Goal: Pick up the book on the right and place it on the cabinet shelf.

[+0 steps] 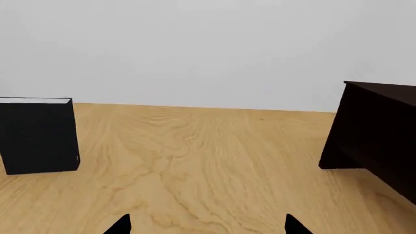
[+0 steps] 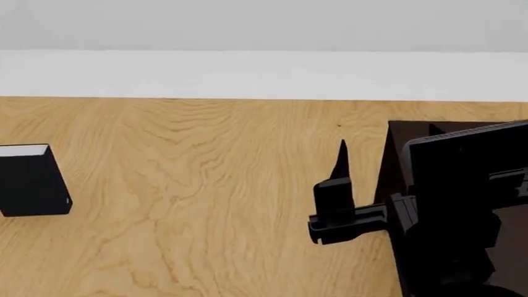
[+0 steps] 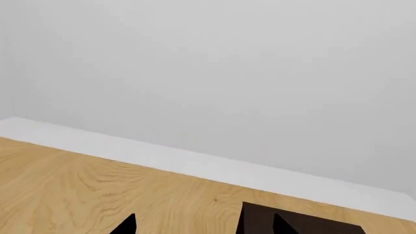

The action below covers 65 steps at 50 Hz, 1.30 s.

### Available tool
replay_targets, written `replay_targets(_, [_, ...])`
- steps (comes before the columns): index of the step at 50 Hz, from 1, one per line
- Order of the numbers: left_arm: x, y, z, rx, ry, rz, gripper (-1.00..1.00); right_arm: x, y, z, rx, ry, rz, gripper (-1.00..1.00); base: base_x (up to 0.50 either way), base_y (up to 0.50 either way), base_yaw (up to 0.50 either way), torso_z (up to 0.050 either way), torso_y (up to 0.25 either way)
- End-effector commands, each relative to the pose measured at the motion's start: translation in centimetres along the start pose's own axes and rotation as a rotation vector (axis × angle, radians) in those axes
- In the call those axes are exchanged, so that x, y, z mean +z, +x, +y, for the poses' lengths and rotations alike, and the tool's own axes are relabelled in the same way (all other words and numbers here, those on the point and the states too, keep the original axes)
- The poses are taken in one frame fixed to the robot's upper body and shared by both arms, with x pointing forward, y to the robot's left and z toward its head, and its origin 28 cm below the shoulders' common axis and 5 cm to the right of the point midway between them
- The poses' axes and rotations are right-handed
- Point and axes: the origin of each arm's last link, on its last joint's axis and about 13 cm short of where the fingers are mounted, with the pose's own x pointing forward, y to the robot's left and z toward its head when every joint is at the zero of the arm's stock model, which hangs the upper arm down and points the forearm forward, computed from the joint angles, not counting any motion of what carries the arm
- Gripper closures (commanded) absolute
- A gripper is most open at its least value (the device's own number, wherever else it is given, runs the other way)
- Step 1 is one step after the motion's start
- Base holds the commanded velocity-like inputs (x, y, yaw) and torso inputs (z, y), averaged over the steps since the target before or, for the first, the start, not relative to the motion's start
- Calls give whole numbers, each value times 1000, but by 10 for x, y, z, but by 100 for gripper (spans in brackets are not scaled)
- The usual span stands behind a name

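Nearest in, the left hand point(image 1: 208, 226) shows only its two dark fingertips, set wide apart with bare desk point(image 2: 206, 185) between them, so it is open and holds nothing. The right hand point(image 3: 204, 225) is the same: tips well apart, nothing between them, hanging above the desk just beside the near left corner of the cabinet point(image 1: 380, 131). The light grey book shows in no view. It may lie to the right, hidden behind the right arm point(image 2: 462, 204), which covers much of the cabinet from the head camera, or outside the frames altogether; I cannot tell which, nor whether it is already on the shelf. The sound course, as I judge it, is to find the book before lowering anything: turn the head or draw the arm aside until the grey cover is plain, keep the right hand wide, and steer clear of the cabinet's edge. The black book point(image 2: 31, 182) standing at the far left of the desk is not the one wanted. The cabinet itself is very dark brown and boxy, with a flat top and a plain side panel resting on the desk at the right; its inner shelf is not visible. Beyond it stands a pale wall point(image 3: 227, 73).
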Motion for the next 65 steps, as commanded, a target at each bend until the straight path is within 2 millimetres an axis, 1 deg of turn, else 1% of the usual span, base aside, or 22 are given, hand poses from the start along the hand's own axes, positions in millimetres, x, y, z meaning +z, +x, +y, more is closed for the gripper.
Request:
replay_targets(1, [1, 0, 0, 1, 0, -3, -100, -1, -1, 1, 13, 3, 10, -100, 0, 0, 0, 0, 0])
replay_targets(23, [-1, 0, 1, 2, 4, 8, -100, -2, -1, 4, 46, -4, 31, -100, 0, 0, 0, 0, 0])
replay_targets(24, [-2, 0, 1, -1, -3, -18, -100, -1, 3, 6, 71, -17, 57, -100, 0, 0, 0, 0, 0])
replay_targets(25, [-1, -1, 1, 2, 5, 7, -100, -2, -1, 5, 51, 0, 32, -100, 0, 0, 0, 0, 0])
replay_targets(29, [-1, -1, 0, 1, 4, 7, -100, 0, -9, 1, 56, -9, 47, -100, 0, 0, 0, 0, 0])
replay_targets(31, [-1, -1, 0, 1, 4, 7, -100, 0, -10, 1, 56, -9, 47, -100, 0, 0, 0, 0, 0])
replay_targets(32, [-2, -1, 1, 1, 3, 7, -100, 0, -17, 1, 80, -16, 69, -100, 0, 0, 0, 0, 0])
replay_targets(33, [-2, -1, 1, 1, 3, 7, -100, 0, -18, 1, 80, -16, 69, -100, 0, 0, 0, 0, 0])
replay_targets(34, [-2, -1, 1, 0, 3, 5, -100, -1, -24, 0, 106, -34, 94, -100, 0, 0, 0, 0, 0])
replay_targets(41, [-2, -1, 1, 0, 3, 5, -100, -1, -24, 0, 106, -34, 94, -100, 0, 0, 0, 0, 0])
replay_targets(42, [-2, -1, 1, 0, 3, 7, -100, 0, -33, -2, 117, -51, 115, -100, 0, 0, 0, 0, 0])
replay_targets(43, [-2, -1, 1, 1, 5, 5, -100, -6, -49, -34, -75, -91, 186, -100, 0, 0, 0, 0, 0])
replay_targets(44, [-2, -1, 1, 1, 5, 5, -100, -14, -38, -36, -29, -209, 243, -100, 0, 0, 0, 0, 0])
replay_targets(45, [-2, -1, 1, 0, 5, 5, -100, -13, -44, -27, 43, -334, 201, -100, 0, 0, 0, 0, 0])
replay_targets(46, [-2, -1, 1, 0, 6, 6, -100, 6, -47, -26, 48, -406, 79, -100, 0, 0, 0, 0, 0])
replay_targets(47, [-2, -1, 1, 0, 6, 6, -100, 23, -57, -34, -27, -401, -7, -100, 0, 0, 0, 0, 0])
replay_targets(48, [-2, -1, 1, -1, 5, 5, -100, 31, -67, -32, -83, -327, -51, -100, 0, 0, 0, 0, 0])
replay_targets(49, [-2, -1, 1, -1, 5, 5, -100, 29, -73, -25, -22, -252, 22, -100, 0, 0, 0, 0, 0])
replay_targets(50, [-2, -1, 1, -2, 3, 5, -100, 33, -83, -21, 60, -207, 77, -100, 0, 0, 0, 0, 0])
replay_targets(52, [-2, -1, 1, -2, 3, 5, -100, 38, -103, -12, 279, -85, 216, -100, 0, 0, 0, 0, 0])
replay_targets(53, [-2, -1, 1, -4, -1, 5, -100, 40, -108, -13, 298, -108, 215, -100, 0, 0, 0, 0, 0])
replay_targets(65, [-2, 0, 1, -9, -6, 7, -100, 36, -131, -11, 391, -104, 288, -100, 0, 0, 0, 0, 0])
